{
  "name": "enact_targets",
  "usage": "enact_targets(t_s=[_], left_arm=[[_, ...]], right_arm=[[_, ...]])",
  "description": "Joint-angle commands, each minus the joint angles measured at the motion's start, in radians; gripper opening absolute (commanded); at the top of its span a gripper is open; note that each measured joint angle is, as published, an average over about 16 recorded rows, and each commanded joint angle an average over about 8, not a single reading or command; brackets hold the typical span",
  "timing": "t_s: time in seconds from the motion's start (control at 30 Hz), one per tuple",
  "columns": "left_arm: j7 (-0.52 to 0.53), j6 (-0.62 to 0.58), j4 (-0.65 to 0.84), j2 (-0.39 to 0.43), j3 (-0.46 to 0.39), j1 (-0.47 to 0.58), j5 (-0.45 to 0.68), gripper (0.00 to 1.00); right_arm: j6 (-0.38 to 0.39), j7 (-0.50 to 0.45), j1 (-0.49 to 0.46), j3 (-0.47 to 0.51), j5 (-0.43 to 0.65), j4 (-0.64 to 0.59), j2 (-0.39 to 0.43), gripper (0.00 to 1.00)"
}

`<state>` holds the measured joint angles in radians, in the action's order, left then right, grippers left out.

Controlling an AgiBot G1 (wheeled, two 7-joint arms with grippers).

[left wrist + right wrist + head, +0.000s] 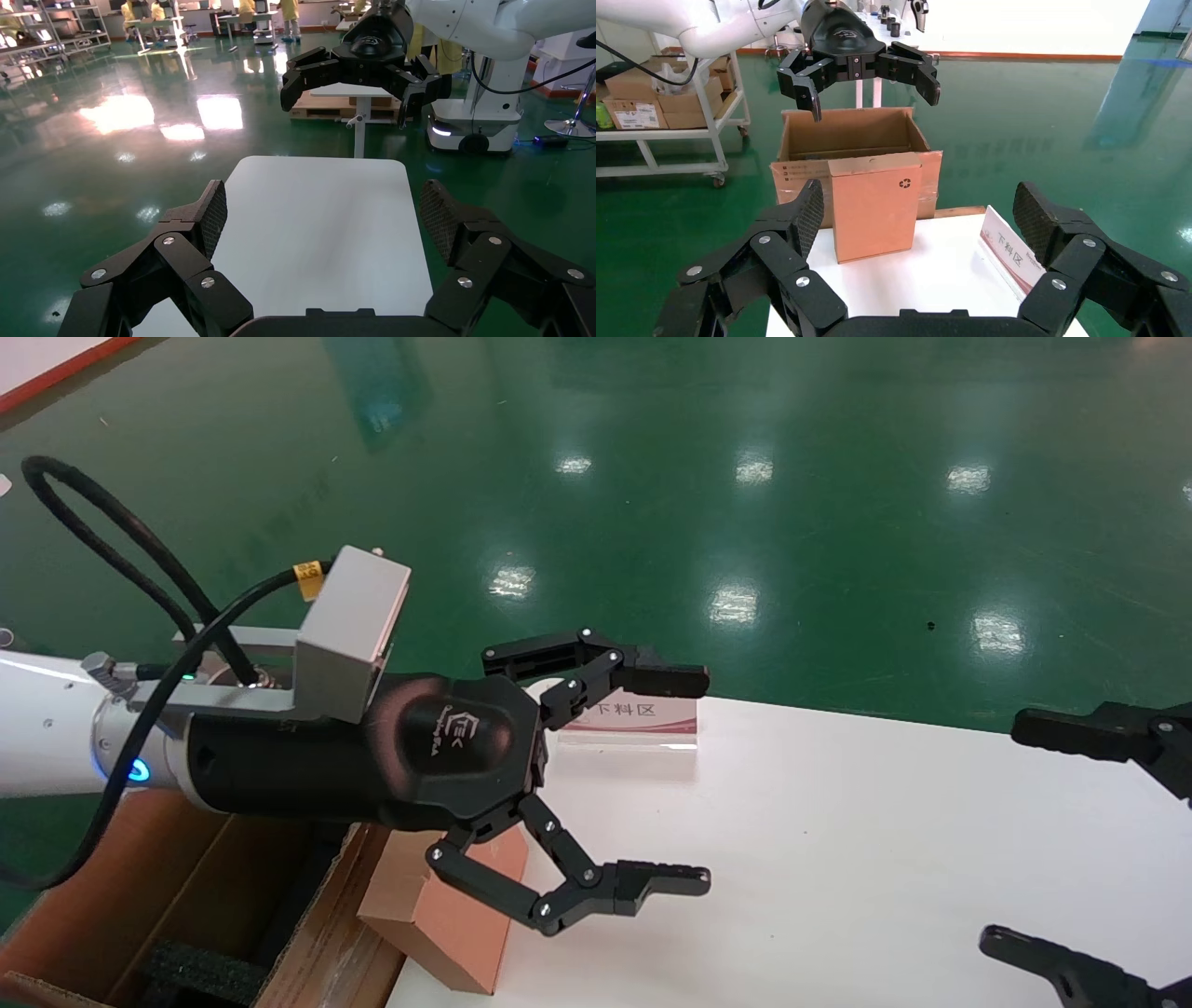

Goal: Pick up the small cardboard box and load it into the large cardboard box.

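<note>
While the left gripper [694, 780] hangs above the white table's [838, 859] left end with its jaws spread wide and nothing between them, the small cardboard box [447, 915] sits just under it at the table's left edge, upright, next to the large cardboard box [121, 905]. The right wrist view shows the small box [876, 207] standing upright by the carton's [852, 151] side flap, recycling symbol near its upper corner. The carton stands open beside the table, black foam [200, 971] inside. The right gripper [1071, 840] is at the table's right end, jaws also wide apart, empty. Farther back on the table stands a clear sign holder [629, 721] with a pink strip. Beyond that, green floor [745, 477].
</note>
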<state>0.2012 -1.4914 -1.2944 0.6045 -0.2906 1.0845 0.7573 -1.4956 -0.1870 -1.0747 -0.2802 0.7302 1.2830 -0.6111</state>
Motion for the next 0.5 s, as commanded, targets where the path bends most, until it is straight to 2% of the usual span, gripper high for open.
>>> enact_targets(t_s=[0.03,0.27,0.5], left_arm=[[-0.004,-0.001,0.0,0.0,0.001,-0.002,-0.002,1.0],[0.099,0.016,-0.04,-0.022,-0.066,0.079,0.153,1.0],[0.297,0.001,-0.057,-0.014,-0.183,0.256,0.429,1.0]], right_arm=[[0.0,0.0,0.0,0.0,0.0,0.0,0.0,1.0],[0.0,0.0,0.0,-0.001,0.0,-0.001,0.0,1.0],[0.0,0.001,-0.001,-0.001,-0.001,-0.001,0.0,1.0]])
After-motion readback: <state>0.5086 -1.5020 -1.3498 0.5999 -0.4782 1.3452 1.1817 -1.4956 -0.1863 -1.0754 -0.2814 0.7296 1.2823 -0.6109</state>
